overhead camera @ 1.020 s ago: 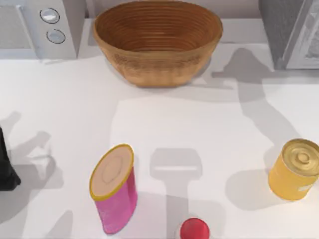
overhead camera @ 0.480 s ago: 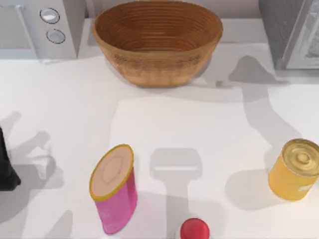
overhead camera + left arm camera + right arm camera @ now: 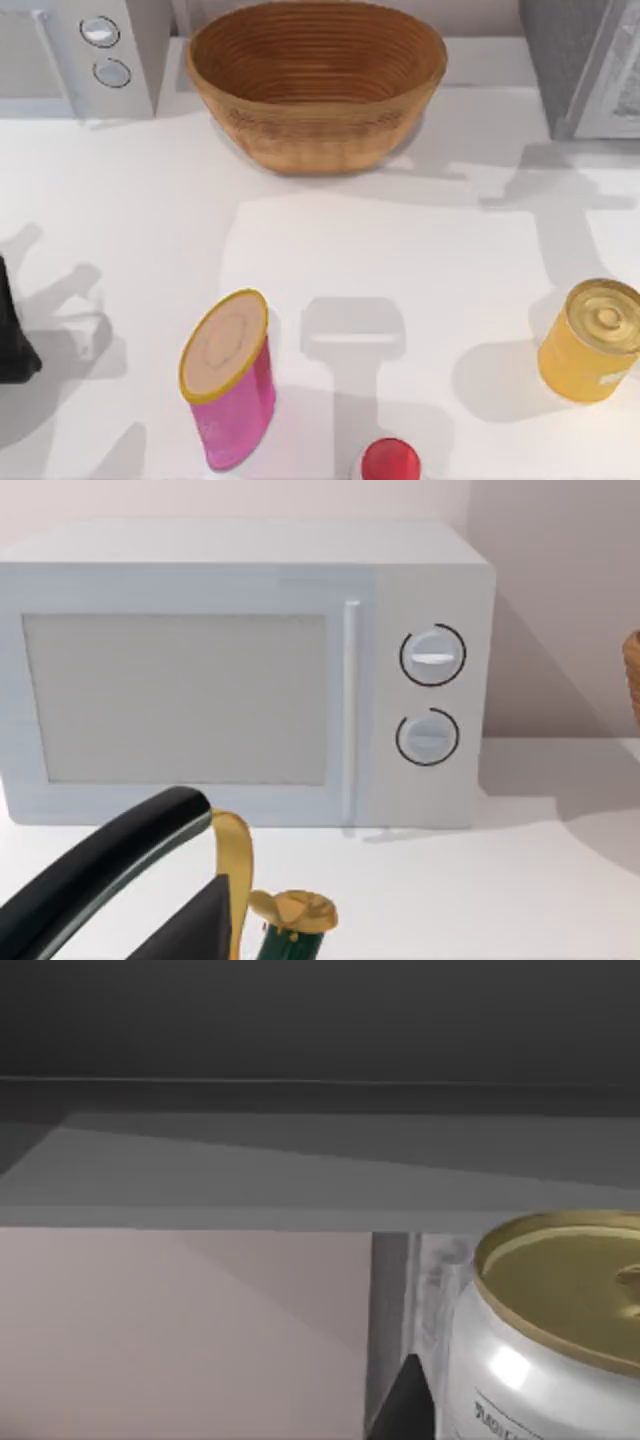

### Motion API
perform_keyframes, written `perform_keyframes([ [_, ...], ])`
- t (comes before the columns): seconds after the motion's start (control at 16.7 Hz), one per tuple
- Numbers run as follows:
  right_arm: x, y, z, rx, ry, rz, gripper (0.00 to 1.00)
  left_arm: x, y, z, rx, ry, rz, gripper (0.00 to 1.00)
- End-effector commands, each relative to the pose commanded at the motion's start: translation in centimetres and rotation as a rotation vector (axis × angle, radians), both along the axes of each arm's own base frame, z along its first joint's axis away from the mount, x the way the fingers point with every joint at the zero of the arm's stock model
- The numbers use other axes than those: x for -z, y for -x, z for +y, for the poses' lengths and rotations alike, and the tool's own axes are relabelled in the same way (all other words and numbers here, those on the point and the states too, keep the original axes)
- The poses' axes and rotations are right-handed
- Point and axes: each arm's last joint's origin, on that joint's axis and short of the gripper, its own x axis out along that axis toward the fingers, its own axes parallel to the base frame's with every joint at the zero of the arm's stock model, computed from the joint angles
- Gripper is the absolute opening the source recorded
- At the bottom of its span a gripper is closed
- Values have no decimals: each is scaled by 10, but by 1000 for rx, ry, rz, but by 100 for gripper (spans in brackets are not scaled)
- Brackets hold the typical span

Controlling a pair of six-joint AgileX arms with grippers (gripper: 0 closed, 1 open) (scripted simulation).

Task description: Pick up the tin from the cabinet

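A white table [image 3: 330, 250] runs back to a pale wall, where a white microwave [image 3: 85, 55] stands at the top view's left, a grey cabinet [image 3: 590, 65] at its right, and a big wicker basket [image 3: 315, 80] between them. Taking the basket as landmark: a yellow can stands upright well off toward the near right of it, on the table close to the right edge, its ringed gold lid facing up and its long axis vertical. A taller pink canister [image 3: 230, 385] stands well to the near left of the basket, and a small red knob-like thing [image 3: 390, 462] sits at the near edge, cut off.

My left arm is parked at the table's left edge, far from the basket; its wrist view faces the microwave, and I cannot tell how its fingers stand. In my right wrist view the tin, a silver can with a gold top [image 3: 550, 1330], sits close in, cut off by the edge, under dark cabinet panels; whether the right fingers are apart or together cannot be told. By side, the right arm looks the nearer to the tin.
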Motion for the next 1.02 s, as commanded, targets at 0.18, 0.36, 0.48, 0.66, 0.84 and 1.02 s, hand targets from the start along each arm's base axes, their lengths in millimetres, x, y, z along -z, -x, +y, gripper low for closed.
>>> perform_keyframes([
  [0.18, 59, 13, -23, -2, 7, 23, 0, 0, 0, 0, 0, 0, 0, 100],
  [0.36, 131, 26, -42, -2, 9, 47, 0, 0, 0, 0, 0, 0, 0, 100],
  [0.48, 181, 34, -52, -2, 6, 58, 0, 0, 0, 0, 0, 0, 0, 100],
  [0.66, 248, 41, -63, -1, -2, 55, 0, 0, 0, 0, 0, 0, 0, 100],
  [0.84, 294, 45, -70, -1, -8, 28, 0, 0, 0, 0, 0, 0, 0, 100],
  [1.02, 315, 45, -74, -1, -9, -3, 0, 0, 0, 0, 0, 0, 0, 100],
])
